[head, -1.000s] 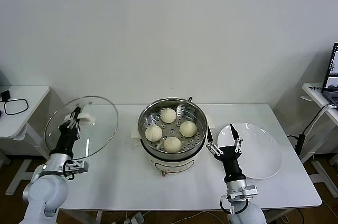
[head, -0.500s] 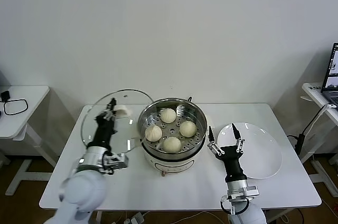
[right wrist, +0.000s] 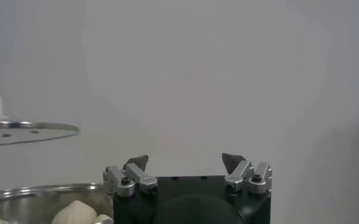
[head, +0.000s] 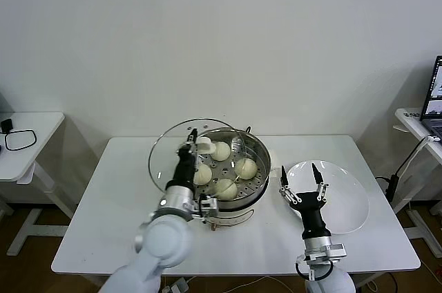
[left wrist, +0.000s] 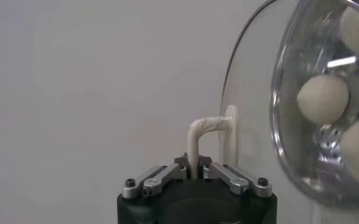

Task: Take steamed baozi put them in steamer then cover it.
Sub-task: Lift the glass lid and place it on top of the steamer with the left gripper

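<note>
Four steamed baozi in steamer; left hand clamps glass lid handle above it; right hand wide, empty, over white plate.

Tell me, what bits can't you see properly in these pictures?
- Head view: the glass lid and left gripper cover part of the steamer.
- Left wrist view: the buns are cut off by the edge.
- Right wrist view: the steamer and lid are cut off at the side; the white plate isn't shown.
</note>
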`<move>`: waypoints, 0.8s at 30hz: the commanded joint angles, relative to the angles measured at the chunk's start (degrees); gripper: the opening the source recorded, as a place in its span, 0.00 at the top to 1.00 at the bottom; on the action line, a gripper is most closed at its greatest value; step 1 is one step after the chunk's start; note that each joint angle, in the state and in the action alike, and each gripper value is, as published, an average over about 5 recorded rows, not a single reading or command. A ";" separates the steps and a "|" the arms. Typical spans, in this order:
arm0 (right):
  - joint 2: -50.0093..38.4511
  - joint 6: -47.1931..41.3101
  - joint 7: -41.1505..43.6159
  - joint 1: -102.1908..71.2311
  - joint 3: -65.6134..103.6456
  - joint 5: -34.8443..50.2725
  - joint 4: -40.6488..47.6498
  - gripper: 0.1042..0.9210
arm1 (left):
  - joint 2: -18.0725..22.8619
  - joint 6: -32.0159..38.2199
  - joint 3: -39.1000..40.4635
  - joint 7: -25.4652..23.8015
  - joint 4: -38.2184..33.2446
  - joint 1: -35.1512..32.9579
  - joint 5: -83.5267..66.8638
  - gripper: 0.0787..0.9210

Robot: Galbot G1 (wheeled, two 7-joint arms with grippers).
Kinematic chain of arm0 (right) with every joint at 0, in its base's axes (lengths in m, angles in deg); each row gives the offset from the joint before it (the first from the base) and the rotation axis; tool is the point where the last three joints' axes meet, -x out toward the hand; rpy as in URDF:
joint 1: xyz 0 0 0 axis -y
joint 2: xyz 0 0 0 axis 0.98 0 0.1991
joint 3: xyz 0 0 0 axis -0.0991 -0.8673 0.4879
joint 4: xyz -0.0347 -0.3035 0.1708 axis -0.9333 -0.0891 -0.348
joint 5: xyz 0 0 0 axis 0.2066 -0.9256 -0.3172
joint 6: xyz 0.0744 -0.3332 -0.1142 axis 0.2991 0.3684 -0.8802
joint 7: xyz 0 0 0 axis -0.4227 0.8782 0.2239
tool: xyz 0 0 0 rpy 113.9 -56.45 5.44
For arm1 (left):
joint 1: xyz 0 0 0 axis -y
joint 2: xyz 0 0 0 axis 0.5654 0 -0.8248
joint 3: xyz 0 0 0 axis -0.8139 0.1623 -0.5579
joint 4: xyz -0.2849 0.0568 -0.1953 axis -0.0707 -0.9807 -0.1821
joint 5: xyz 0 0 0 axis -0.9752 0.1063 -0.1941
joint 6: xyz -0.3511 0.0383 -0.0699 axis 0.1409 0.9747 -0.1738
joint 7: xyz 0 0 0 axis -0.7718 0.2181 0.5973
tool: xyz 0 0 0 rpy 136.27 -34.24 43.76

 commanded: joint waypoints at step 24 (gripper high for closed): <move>-0.97 0.56 0.77 -1.75 5.46 1.63 1.25 0.12 | 10.96 -1.59 7.03 1.50 15.20 5.82 6.24 0.87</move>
